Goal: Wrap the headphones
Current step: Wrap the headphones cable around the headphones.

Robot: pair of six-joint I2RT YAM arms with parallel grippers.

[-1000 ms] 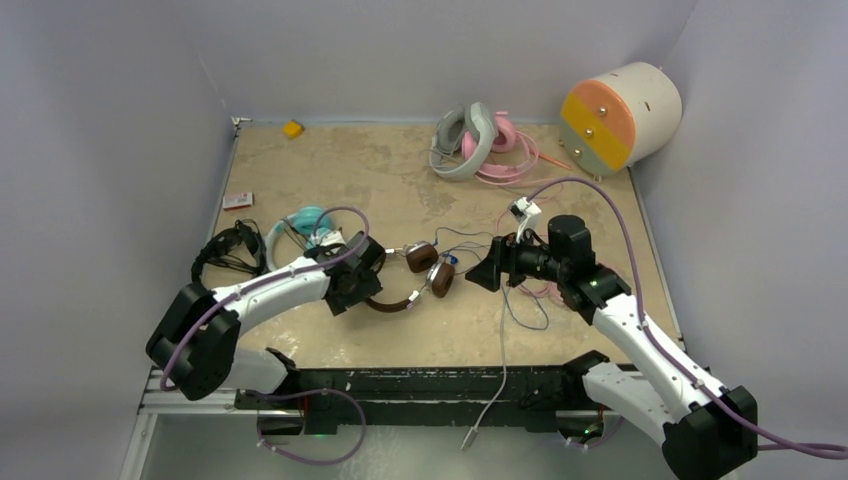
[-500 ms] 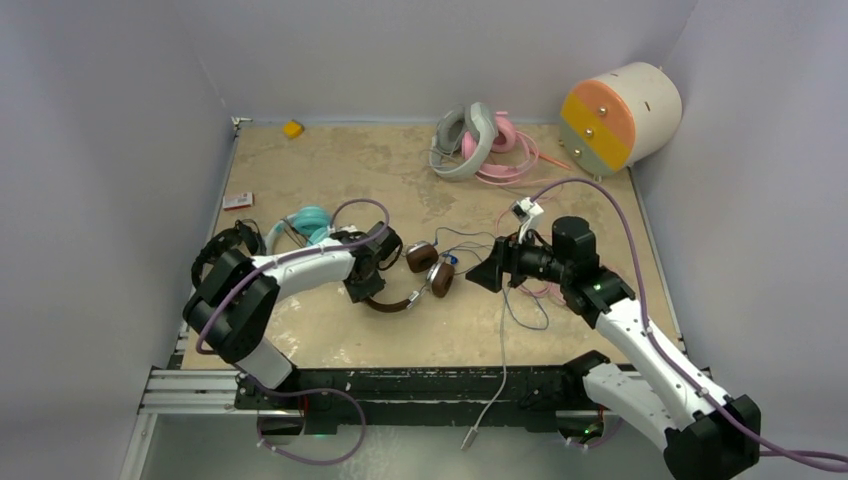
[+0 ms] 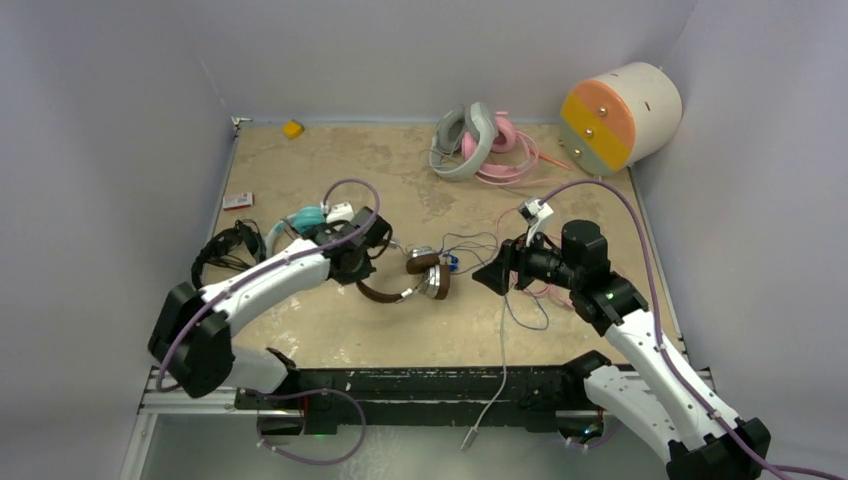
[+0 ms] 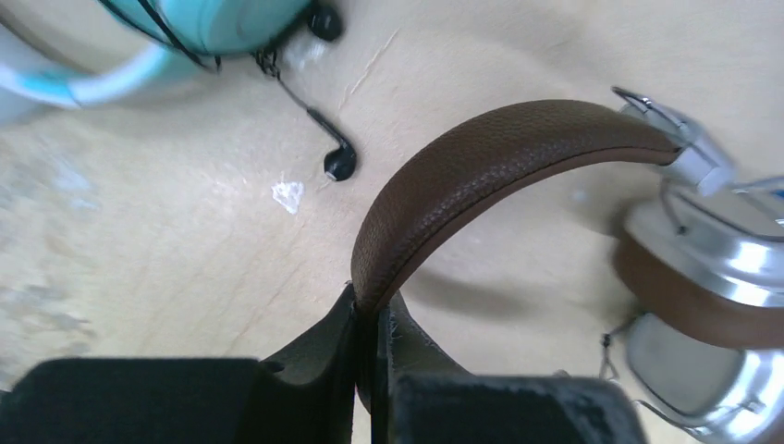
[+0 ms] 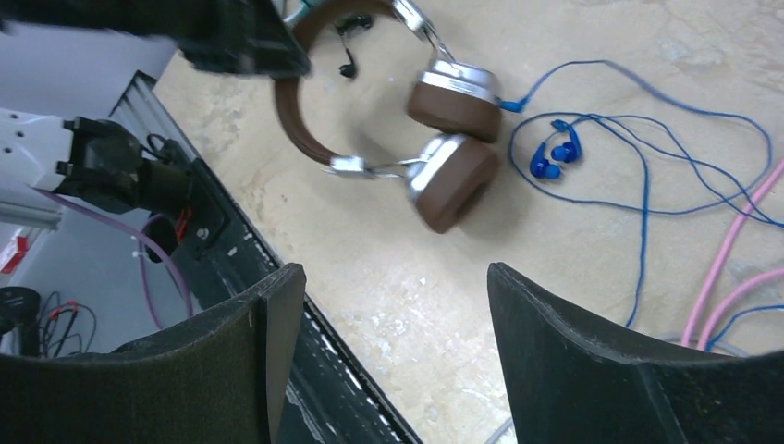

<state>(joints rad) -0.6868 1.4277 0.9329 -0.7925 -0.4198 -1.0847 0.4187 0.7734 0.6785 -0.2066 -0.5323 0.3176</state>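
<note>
Top external view: the left gripper (image 3: 366,262) is clamping shut on the headband of the brown-and-silver headphones (image 3: 412,287), which are being lifted near the middle of the table (image 3: 330,170), between the two arms. The right gripper (image 3: 490,274) is hovering just to their right, jaws standing wide, holding nothing. A thin blue cable (image 3: 520,312) is trailing loose across the board on that side, so the wrapping looks barely begun.

Left wrist view: the fingers (image 4: 314,356) are pinching the brown headband edge-on, right at their tips, with both ear cups (image 4: 703,268) hanging off to the right. That bite is looking shallow; seating the band deeper before lifting higher would likely be stopping it from swivelling. The teal pair (image 4: 222,18) is sitting nearby, apart from the band.

Right wrist view: the open jaws are framing the ear cups and the blue earbuds (image 5: 553,155) just beside them. The free arm is best taking the cable close to the cup, not out in the tangle, then winding it round the band while the left is holding steady.

The table is showing as a mottled tan board, matte and scuffed, with plain pale walls (image 3: 450,50) enclosing it. A cream cylinder (image 3: 620,115) is resting in the far right corner.
</note>
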